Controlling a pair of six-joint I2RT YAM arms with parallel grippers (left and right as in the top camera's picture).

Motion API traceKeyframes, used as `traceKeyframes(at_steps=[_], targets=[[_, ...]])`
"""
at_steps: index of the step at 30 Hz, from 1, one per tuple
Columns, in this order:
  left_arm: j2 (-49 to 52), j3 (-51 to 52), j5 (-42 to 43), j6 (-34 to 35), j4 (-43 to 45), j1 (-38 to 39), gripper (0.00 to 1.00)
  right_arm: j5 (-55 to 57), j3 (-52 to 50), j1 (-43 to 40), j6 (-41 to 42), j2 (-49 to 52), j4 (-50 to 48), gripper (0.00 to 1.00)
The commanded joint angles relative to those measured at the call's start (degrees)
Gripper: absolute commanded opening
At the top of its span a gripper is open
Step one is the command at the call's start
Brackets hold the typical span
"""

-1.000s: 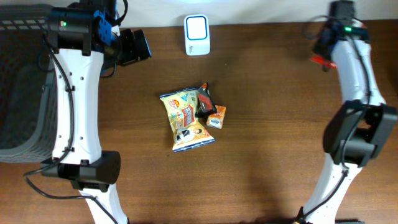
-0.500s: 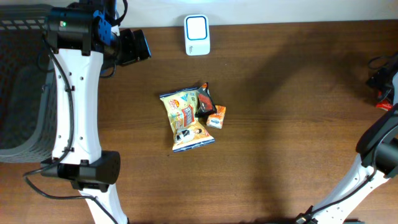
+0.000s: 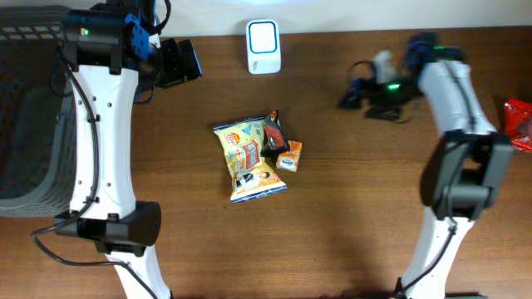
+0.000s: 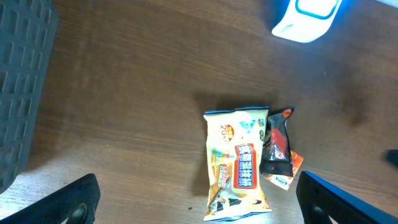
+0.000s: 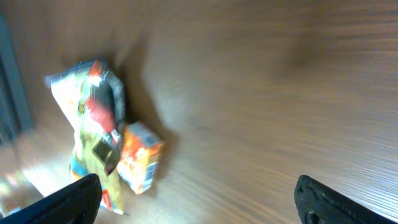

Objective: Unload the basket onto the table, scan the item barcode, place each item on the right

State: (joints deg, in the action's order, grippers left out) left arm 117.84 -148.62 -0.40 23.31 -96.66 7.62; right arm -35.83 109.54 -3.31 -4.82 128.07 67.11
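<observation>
In the middle of the table lie a yellow snack bag (image 3: 249,159), a dark packet (image 3: 274,135) across its right edge, and a small orange box (image 3: 290,156) beside them. The white scanner (image 3: 263,46) stands at the back edge. My left gripper (image 3: 189,61) hovers open at the back left. From its wrist I see the bag (image 4: 239,165), packet (image 4: 275,146) and box (image 4: 289,177) ahead of the open left gripper (image 4: 205,200). My right gripper (image 3: 353,83) is open and empty, blurred, right of the scanner. Its wrist view shows the bag (image 5: 78,118) and box (image 5: 140,163) beyond the open right gripper (image 5: 211,200).
A grey mesh basket (image 3: 25,124) fills the left side, also seen in the left wrist view as the basket (image 4: 22,81). A red packet (image 3: 519,124) lies at the table's far right edge. The scanner (image 4: 308,15) shows at the top of the left wrist view.
The right arm swung from the back right out to the right edge, opened and let go of a red packet there, then swept back toward the table's middle. The left arm stayed still.
</observation>
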Motion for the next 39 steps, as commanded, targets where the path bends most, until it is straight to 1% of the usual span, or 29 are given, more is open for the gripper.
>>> traceKeyframes(at_steps=[1,4,7,9,10,12,14,15,17,19,20,21,23,25,27,28,29,31,33,37,39], targets=[[-1.2,-0.1,0.2,-0.7,-0.1,-0.3,0.99,8.7,-0.6,10.0,-2.5,-1.6,-0.1,0.98],[-1.2,-0.1,0.2,-0.7,-0.1,-0.3,0.99,15.4,-0.6,18.5,-2.2,-1.6,-0.4,0.93],[-1.2,-0.1,0.2,-0.7,-0.1,-0.3,0.99,15.6,-0.1,22.4,-0.9,-1.6,-0.4,0.93],[-1.2,-0.1,0.2,-0.7,0.0,-0.3,0.99,15.5,-0.1,23.2,3.1,-1.8,1.1,0.92],[-1.2,-0.1,0.2,-0.7,-0.1,-0.3,0.99,15.5,-0.1,23.2,4.9,-1.8,2.4,0.90],[-1.2,-0.1,0.2,-0.7,-0.1,-0.3,0.99,15.5,-0.1,23.2,6.1,-1.8,4.3,0.84],[-1.2,-0.1,0.2,-0.7,-0.1,-0.3,0.99,15.5,-0.2,23.2,8.0,-1.8,7.3,0.83],[-1.2,-0.1,0.2,-0.7,-0.1,-0.3,0.99,15.6,-0.2,23.2,9.7,-1.8,8.2,0.73],[-1.2,-0.1,0.2,-0.7,-0.1,-0.3,0.99,15.6,-0.6,23.2,11.4,-1.7,9.1,0.72],[-1.2,-0.1,0.2,-0.7,-0.1,-0.3,0.99,15.6,-4.0,23.2,12.1,-1.7,9.1,0.72],[-1.2,-0.1,0.2,-0.7,-0.1,-0.3,0.99,15.5,-5.4,23.2,13.4,-1.7,8.9,0.72],[-1.2,-0.1,0.2,-0.7,-0.1,-0.3,0.99,15.5,-8.7,23.2,14.8,-1.7,6.2,0.68],[-1.2,-0.1,0.2,-0.7,-0.1,-0.3,0.99,15.1,-11.7,23.2,17.4,-1.7,0.5,0.58],[-1.2,-0.1,0.2,-0.7,-0.1,-0.3,0.99,15.1,-12.5,23.2,18.9,-1.7,-4.2,0.57],[-1.2,-0.1,0.2,-0.7,-0.1,-0.3,0.99,15.3,-12.5,23.2,18.9,-1.7,-6.6,0.56],[-1.2,-0.1,0.2,-0.7,-0.1,-0.3,0.99,16.3,-12.5,23.2,18.9,-1.7,-6.9,0.52],[-1.2,-0.1,0.2,-0.7,0.0,-0.3,0.99,20.8,-12.5,23.2,18.9,-1.7,-6.7,0.46],[-1.2,-0.1,0.2,-0.7,0.0,-0.3,0.99,30.4,-12.5,23.1,21.9,-1.7,-4.9,0.45],[-1.2,-0.1,0.2,-0.7,-0.1,-0.3,0.99,36.7,-12.5,22.7,23.6,-1.7,-1.9,0.45],[-1.2,-0.1,0.2,-0.7,-0.1,-0.3,0.99,39.1,-10.3,19.4,24.0,-1.7,3.8,0.47],[-1.2,-0.1,0.2,-0.7,-0.1,-0.3,0.99,39.1,-7.1,16.9,24.0,-1.7,8.3,0.53]])
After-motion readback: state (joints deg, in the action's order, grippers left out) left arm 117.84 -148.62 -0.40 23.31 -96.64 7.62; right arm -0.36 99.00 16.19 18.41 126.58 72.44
